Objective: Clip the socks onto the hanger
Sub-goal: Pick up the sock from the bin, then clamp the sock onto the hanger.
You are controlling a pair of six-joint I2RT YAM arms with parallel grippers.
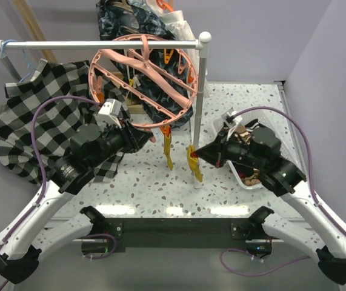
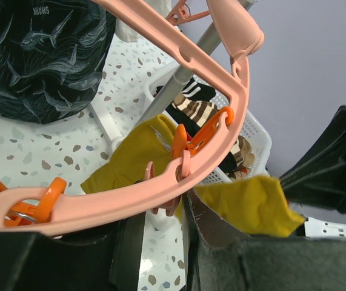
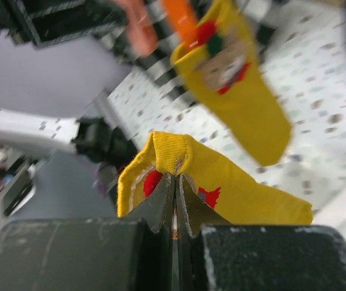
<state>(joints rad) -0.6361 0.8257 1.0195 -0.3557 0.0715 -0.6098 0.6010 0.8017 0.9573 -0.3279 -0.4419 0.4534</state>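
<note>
The salmon-pink round hanger (image 1: 142, 76) hangs from the white rail. My left gripper (image 1: 150, 136) is at its lower rim, jaws closed narrowly on a small pink clip (image 2: 162, 203) under the ring (image 2: 124, 200). One mustard yellow sock (image 1: 168, 150) hangs from an orange clip (image 2: 188, 142) just beside it. My right gripper (image 1: 192, 153) is shut on the folded cuff of a second yellow sock (image 3: 179, 154) with red marks, held a little right of and below the left gripper; it shows as a yellow flap (image 2: 251, 203) in the left wrist view.
A white basket (image 1: 245, 180) with brown striped and dark socks (image 2: 200, 109) stands at the right. The rail's upright post (image 1: 200, 103) stands between the arms. A black-and-white checkered shirt (image 1: 33, 121) hangs at the left on a blue hanger (image 1: 12, 51). A dark patterned bag (image 2: 39, 54) lies behind.
</note>
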